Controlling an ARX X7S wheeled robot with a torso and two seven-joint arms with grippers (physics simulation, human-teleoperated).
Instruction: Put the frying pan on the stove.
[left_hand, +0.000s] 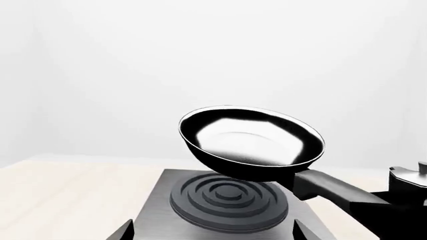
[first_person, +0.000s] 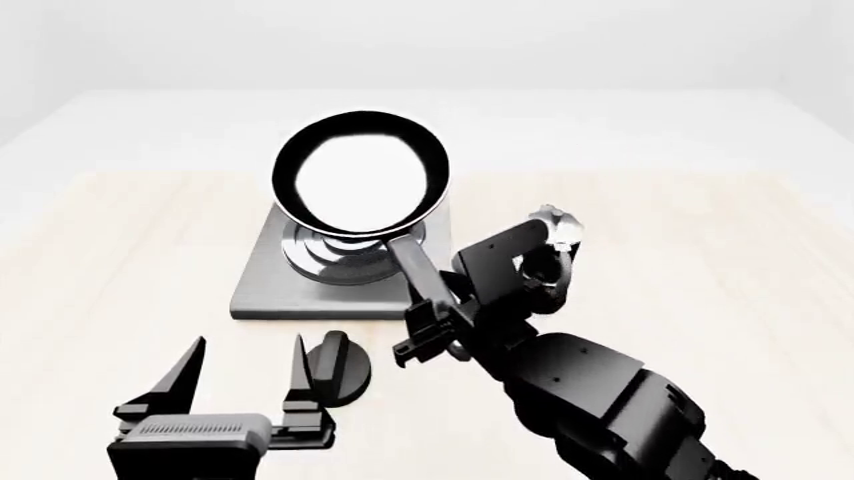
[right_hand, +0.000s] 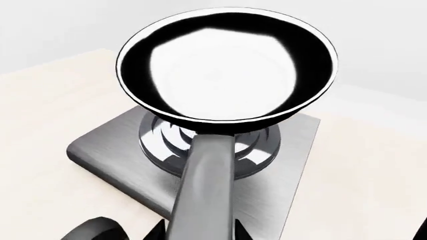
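The right gripper is clamped on the handle of the frying pan, which hangs tilted above the stove without touching it. The left gripper hovers nearby, jaws apart.

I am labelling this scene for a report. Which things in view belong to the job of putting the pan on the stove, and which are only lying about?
Belong to the job:
- round glossy black frying pan, held by its handle in the right tool
- flat square grey metal stove

Lying about:
- small black round knob
- pale wooden table
- left tool, open and holding nothing
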